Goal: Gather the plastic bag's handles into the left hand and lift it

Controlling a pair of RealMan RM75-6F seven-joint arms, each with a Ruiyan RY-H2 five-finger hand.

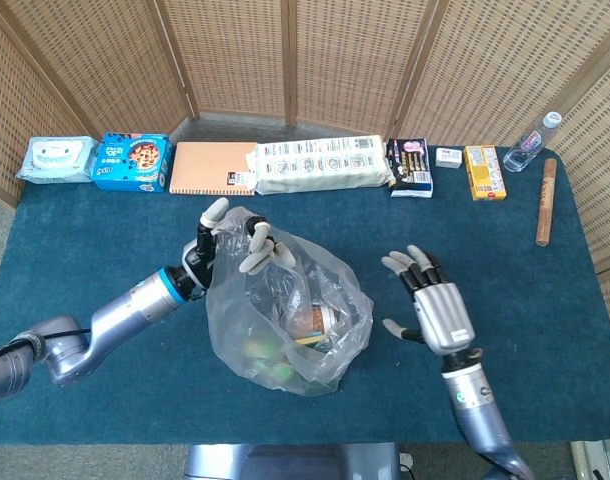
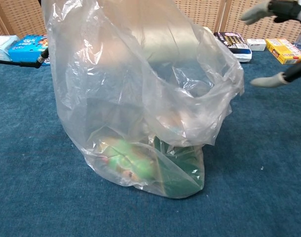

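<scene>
A clear plastic bag [image 1: 285,315] stands on the blue table [image 1: 105,230], with green packs and a jar showing through it. My left hand [image 1: 233,240] grips the bag's rim at its upper left, thumb behind and fingers over the plastic. To the right of the bag, my right hand [image 1: 432,308] hovers with its fingers spread, holding nothing and apart from the plastic. In the chest view the bag [image 2: 140,103] fills the middle. Only my right hand's fingers [image 2: 256,11] show there, at the top right. The bag's right rim sags open.
Along the table's back edge lie a wipes pack [image 1: 55,160], a blue box [image 1: 133,162], an orange notebook [image 1: 213,167], a white pack [image 1: 320,165], a dark box [image 1: 409,167], a yellow box [image 1: 483,172] and a bottle [image 1: 535,140]. A wooden stick [image 1: 546,200] lies at the right.
</scene>
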